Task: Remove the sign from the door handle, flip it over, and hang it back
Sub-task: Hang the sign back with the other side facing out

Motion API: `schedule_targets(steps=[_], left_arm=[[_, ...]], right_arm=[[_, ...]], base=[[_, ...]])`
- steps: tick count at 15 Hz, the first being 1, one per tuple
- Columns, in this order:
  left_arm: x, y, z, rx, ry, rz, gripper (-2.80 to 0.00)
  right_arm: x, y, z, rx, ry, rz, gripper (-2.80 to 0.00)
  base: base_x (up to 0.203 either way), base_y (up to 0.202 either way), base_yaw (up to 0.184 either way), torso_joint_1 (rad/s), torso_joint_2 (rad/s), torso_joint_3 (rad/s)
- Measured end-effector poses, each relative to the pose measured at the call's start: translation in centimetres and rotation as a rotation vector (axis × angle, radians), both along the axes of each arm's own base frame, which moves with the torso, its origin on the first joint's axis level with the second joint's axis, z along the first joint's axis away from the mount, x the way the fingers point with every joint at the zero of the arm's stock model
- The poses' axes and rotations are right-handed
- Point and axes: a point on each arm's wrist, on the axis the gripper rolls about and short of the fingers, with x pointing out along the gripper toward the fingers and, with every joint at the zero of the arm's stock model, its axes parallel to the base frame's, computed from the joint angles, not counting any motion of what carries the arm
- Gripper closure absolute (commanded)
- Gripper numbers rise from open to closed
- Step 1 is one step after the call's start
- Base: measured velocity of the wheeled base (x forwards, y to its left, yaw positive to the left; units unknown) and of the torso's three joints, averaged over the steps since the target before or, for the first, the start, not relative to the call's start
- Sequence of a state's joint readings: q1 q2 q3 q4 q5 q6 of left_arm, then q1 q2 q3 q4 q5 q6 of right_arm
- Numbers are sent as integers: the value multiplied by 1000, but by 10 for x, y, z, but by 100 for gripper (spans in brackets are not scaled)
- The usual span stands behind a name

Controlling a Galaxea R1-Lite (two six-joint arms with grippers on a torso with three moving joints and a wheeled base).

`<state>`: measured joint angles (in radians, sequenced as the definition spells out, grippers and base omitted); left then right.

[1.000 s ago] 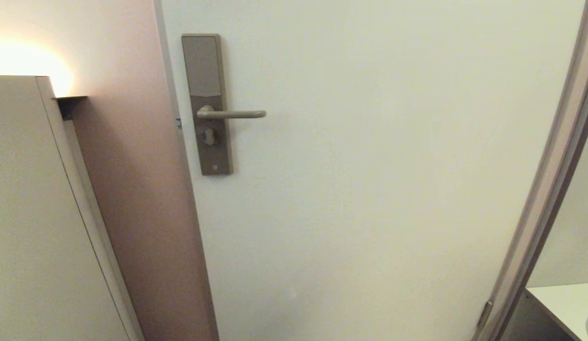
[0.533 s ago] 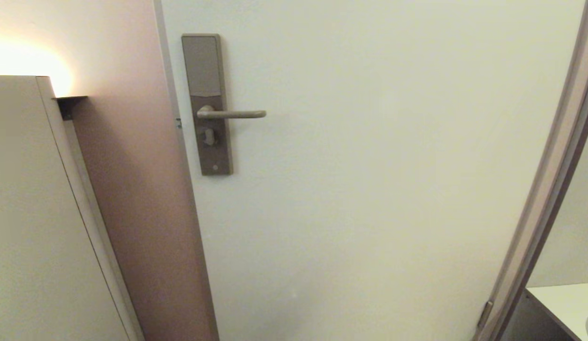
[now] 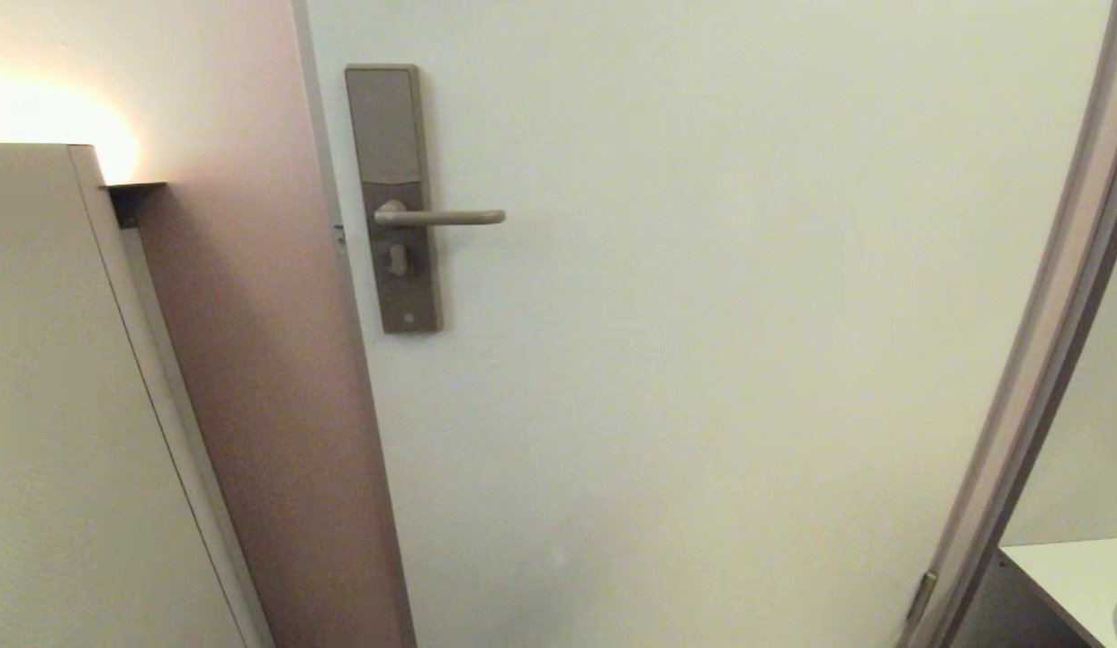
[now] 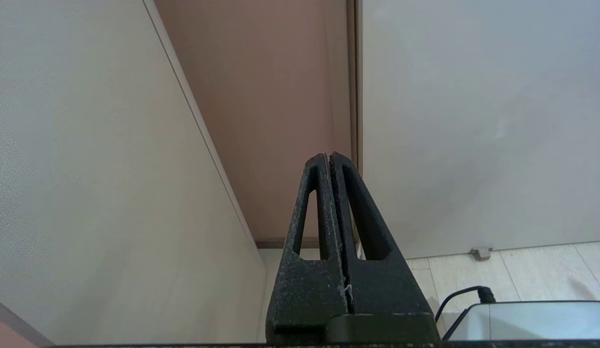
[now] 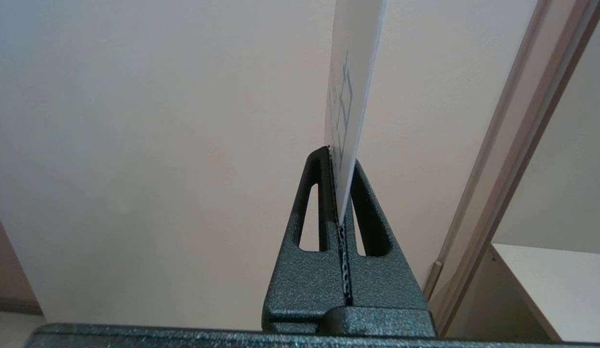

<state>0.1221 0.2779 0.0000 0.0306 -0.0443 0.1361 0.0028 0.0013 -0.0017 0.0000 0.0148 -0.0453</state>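
Door handle (image 3: 441, 217) bare — the sign (image 5: 350, 96) is off it, pinched edge-on in the right tool (image 5: 342, 159), white face visible. Left tool (image 4: 329, 157) closed, empty, low beside the door. Step in hand: re-hanging. Next move likely needs the hole threaded over the lever's free end.

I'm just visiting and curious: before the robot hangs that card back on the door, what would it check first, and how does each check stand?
1. Sign gripped: ok, the right gripper is shut on its edge.
2. Door handle free: ok, nothing hangs on it.
3. Left gripper out of the way: ok, shut, empty, low by the door.
4. Sign's hole findable: cannot tell, out of view.
5. Correct face outward: cannot tell.
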Motion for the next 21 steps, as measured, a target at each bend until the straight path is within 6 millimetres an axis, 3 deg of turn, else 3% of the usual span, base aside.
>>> schedule_targets(steps=[7, 21], left_arm=[[-1, 0, 0, 18, -14, -66, 0], [-20, 0, -3, 20, -269, -116, 0]], right_arm=[[0, 0, 0, 0, 0, 0, 0], [0, 0, 0, 0, 0, 0, 0]], base=[[0, 0, 0, 0, 0, 0], [0, 0, 0, 0, 0, 0]])
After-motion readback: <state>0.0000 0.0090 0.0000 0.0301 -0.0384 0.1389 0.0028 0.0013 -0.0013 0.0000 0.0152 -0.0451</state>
